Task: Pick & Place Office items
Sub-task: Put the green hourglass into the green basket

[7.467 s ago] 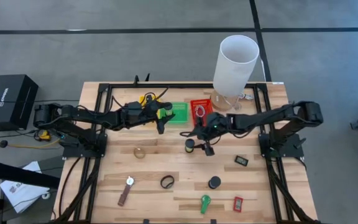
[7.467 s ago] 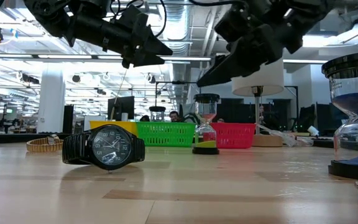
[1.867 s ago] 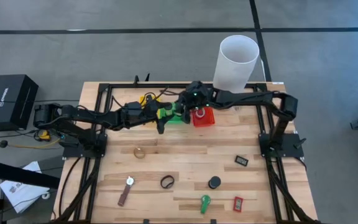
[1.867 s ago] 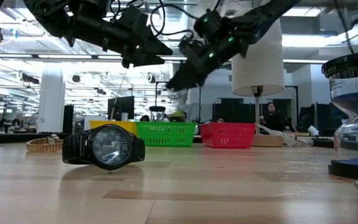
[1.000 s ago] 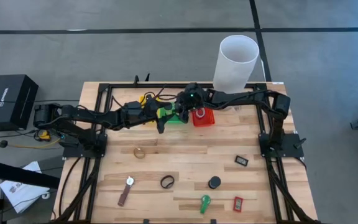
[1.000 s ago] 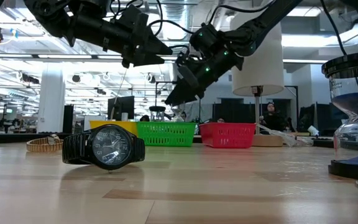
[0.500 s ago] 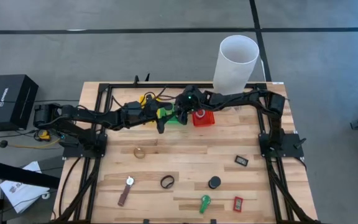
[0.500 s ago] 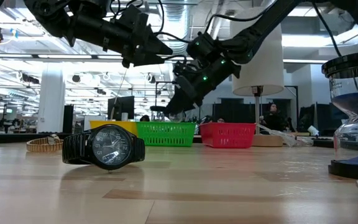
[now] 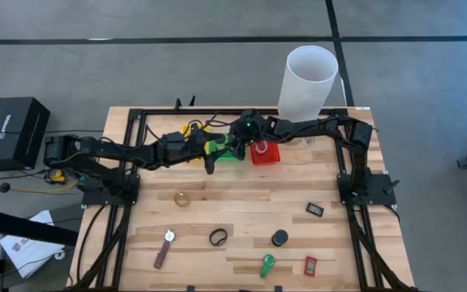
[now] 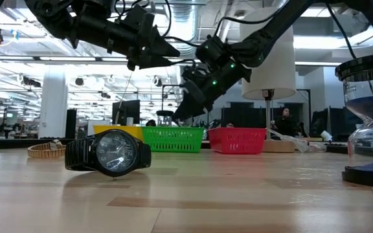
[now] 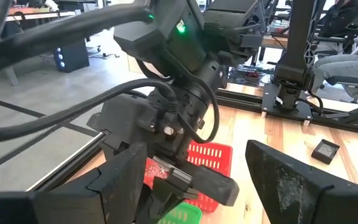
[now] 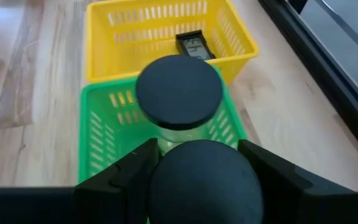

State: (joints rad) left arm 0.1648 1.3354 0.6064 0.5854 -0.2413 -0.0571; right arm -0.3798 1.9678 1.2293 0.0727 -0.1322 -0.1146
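While the right gripper (image 12: pixel 194 163) clasps an hourglass (image 12: pixel 179 102) over the green tray (image 12: pixel 98 124), placing is underway; next, lower and let go; the left gripper (image 9: pixel 210 151), jaws spread, waits beside that tray.

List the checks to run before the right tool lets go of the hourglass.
1. Grip: the right tool is closed on the hourglass, a finger on each side of its cap. Ok.
2. Target: the hourglass hangs over the green tray, not the yellow tray. Ok.
3. Landing spot free: the hourglass hides the tray's middle. Cannot tell.
4. Left tool out of the way: it is open and hovers close beside. Cannot tell.
5. Height above the tray floor. Cannot tell.
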